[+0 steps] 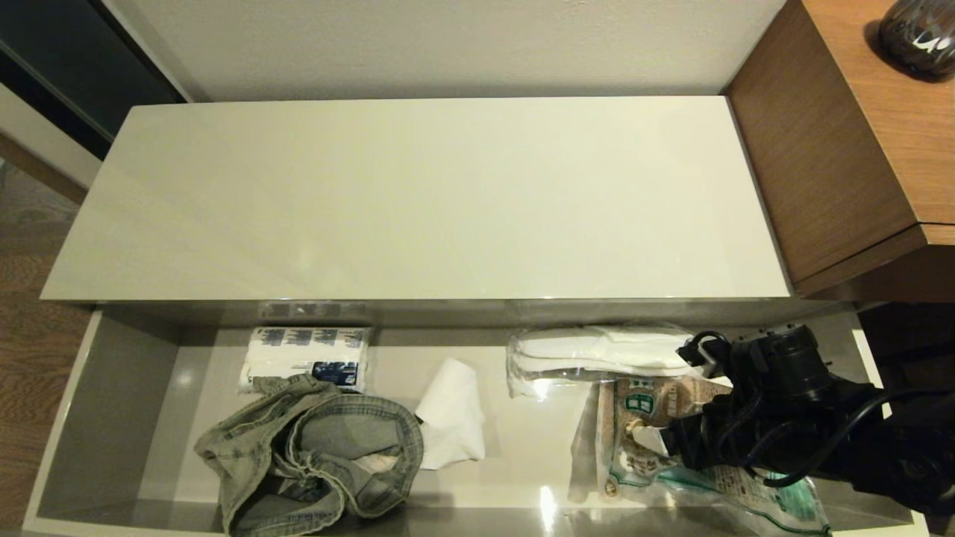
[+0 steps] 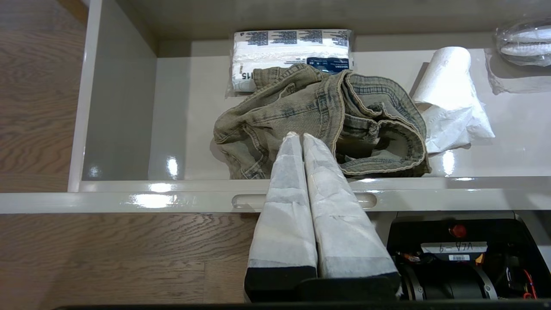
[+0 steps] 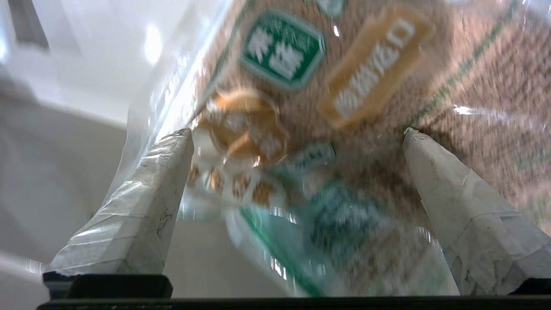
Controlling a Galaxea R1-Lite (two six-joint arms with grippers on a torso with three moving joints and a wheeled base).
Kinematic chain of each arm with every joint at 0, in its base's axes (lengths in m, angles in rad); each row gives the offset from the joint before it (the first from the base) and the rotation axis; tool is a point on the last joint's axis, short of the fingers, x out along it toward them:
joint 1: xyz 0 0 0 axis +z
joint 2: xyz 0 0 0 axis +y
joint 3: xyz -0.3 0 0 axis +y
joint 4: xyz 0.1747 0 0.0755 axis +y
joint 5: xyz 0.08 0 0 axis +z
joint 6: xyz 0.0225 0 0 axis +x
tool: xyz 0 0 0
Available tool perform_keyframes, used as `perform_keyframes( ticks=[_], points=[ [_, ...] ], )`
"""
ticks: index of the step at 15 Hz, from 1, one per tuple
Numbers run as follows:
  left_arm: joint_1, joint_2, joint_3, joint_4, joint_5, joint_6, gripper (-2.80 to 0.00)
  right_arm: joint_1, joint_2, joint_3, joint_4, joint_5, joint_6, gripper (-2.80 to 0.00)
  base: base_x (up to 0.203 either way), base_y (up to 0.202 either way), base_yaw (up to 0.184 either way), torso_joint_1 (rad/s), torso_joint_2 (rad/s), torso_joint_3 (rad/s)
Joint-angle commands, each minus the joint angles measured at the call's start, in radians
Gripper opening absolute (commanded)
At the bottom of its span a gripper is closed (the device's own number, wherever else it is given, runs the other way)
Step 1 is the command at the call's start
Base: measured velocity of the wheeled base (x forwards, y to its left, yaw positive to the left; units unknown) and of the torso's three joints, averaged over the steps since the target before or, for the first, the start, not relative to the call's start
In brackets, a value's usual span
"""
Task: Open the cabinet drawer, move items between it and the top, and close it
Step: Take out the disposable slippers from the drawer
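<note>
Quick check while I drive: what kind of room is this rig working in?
Probably a hotel room or bedroom: a glossy cream low cabinet top beside a brown wood-grain desk, with plastic-wrapped white slippers in the wide open drawer.

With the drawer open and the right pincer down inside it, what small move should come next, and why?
Probably lower the right pincer slightly and close. Its fingers stand wide open, straddling the brown-and-green food packet in the drawer, with nothing gripped. The top is bare, and the wrapped slippers lie beside the packet.
</note>
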Motion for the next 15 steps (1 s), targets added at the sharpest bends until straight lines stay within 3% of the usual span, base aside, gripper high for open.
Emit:
perform_keyframes(
  ticks=[1, 15],
  points=[
    [0.0, 0.002, 0.0, 0.0, 0.0, 0.0, -2.8, 0.004, 0.028, -0.002, -0.03, 0.0, 0.0, 0.0, 0.0, 0.0, 0.0, 0.0, 0.0, 0.0],
    [0.0, 0.002, 0.0, 0.0, 0.0, 0.0, -2.8, 0.01, 0.032, 0.005, -0.033, -0.001, 0.002, 0.0, 0.0, 0.0, 0.0, 0.0, 0.0, 0.0]
  ],
)
